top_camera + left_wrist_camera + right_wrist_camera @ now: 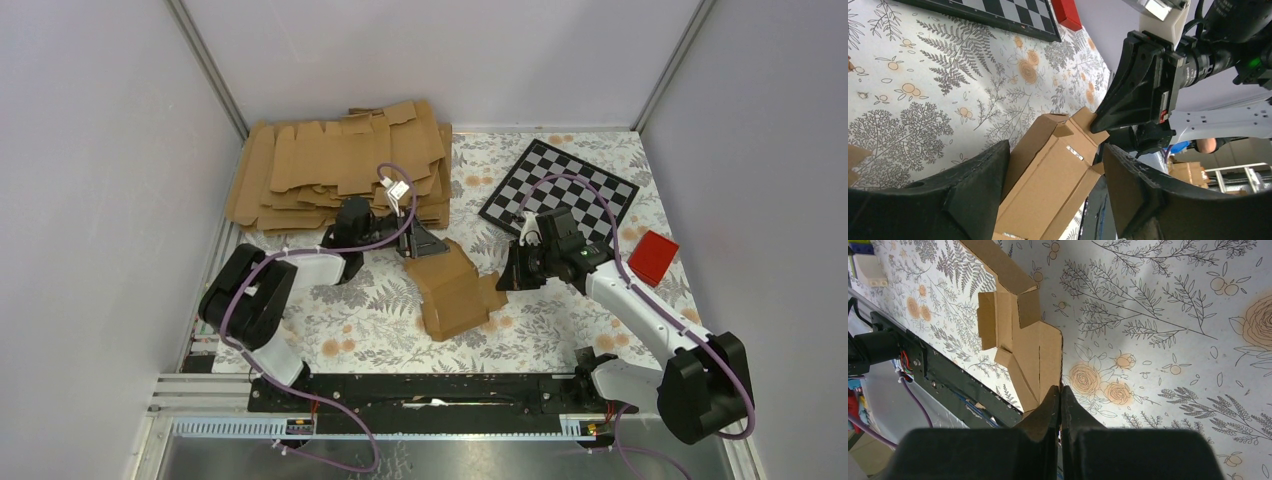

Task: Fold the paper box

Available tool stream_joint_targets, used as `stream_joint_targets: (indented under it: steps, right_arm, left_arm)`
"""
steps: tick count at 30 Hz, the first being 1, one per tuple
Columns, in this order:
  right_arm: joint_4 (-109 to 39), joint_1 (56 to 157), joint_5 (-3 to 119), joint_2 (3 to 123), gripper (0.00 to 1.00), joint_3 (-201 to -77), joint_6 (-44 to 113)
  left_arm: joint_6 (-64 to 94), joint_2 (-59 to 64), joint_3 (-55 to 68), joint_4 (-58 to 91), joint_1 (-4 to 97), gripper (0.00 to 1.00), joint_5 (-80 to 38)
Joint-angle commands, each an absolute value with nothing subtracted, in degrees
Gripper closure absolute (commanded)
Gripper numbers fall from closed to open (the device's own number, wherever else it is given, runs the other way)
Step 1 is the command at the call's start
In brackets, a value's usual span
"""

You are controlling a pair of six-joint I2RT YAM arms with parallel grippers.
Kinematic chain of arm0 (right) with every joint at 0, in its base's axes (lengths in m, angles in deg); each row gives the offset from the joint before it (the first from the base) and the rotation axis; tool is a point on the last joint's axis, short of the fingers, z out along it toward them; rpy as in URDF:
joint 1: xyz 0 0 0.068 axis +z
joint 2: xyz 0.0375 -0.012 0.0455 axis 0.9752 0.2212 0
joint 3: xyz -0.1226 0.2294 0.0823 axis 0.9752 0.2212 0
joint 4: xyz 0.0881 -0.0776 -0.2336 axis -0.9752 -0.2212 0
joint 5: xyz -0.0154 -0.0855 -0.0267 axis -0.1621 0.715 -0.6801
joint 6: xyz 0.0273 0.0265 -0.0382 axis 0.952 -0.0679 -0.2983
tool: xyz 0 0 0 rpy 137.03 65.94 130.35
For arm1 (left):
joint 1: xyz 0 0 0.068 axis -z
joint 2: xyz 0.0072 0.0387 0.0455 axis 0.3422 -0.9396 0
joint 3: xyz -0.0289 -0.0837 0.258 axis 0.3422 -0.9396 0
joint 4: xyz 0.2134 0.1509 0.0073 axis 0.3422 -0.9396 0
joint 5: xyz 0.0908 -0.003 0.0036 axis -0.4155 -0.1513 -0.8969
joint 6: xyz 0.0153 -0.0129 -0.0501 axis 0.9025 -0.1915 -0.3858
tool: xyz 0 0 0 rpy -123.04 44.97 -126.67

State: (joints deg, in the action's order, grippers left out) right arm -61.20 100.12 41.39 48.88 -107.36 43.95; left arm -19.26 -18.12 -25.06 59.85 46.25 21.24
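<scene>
**Paper box mid-table: right gripper pinching a flap, left gripper straddling it**

The largest thing I see is the floral table cloth, which covers the whole work surface. On its far left lies the pile of flat cardboard blanks, loosely heaped. At the far right the checkerboard sits turned at an angle.

The paper box lies near the middle of the cloth, between my two arms. It is partly folded up, with loose flaps at its right end.

My left gripper reaches the box from the far side with its jaws apart, one on each side of the cardboard. In the left wrist view, one finger lies against the box's side and the other stands clear of it. My right gripper comes in from the right with its fingers pressed together on the edge of the end flap. The right wrist view shows the cardboard running down into the closed tips.

Smallest is the red block, near the right edge. It sits just beside the checkerboard's near corner, well apart from the box.
</scene>
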Motion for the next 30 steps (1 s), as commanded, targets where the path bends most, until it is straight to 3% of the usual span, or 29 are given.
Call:
stream_joint_targets:
  steps: [1,6,9,18,25,30]
  right_arm:
    - [-59.35,100.45,41.67,49.19,1.0,-107.78,44.15]
    - [-59.44,100.43,40.95,49.86,1.0,-108.49,43.57]
    - [-59.35,100.43,41.45,49.79,0.96,-108.7,43.66]
    - [-59.28,100.43,41.09,51.25,0.29,-110.14,43.81]
    - [-57.41,100.43,44.81,48.24,0.01,-108.9,45.15]
    - [-57.13,100.43,49.12,44.5,0.0,-105.86,51.52]
  left_arm:
    - [-8.9,-12.55,-25.5,47.89,48.66,0.35,14.73]
    - [-0.23,-11.39,-20.77,33.18,51.43,0.6,5.32]
    - [0.87,-10.36,-19.6,30.06,52.48,0.63,1.77]
    - [0.35,-3.35,-19.56,21.82,53.04,0.82,-8.33]
    - [-1.78,-2.08,-17.49,14.42,53.01,0.82,-11.71]
    - [-2.1,-3.41,-17.2,11.07,53.06,0.53,-13.85]
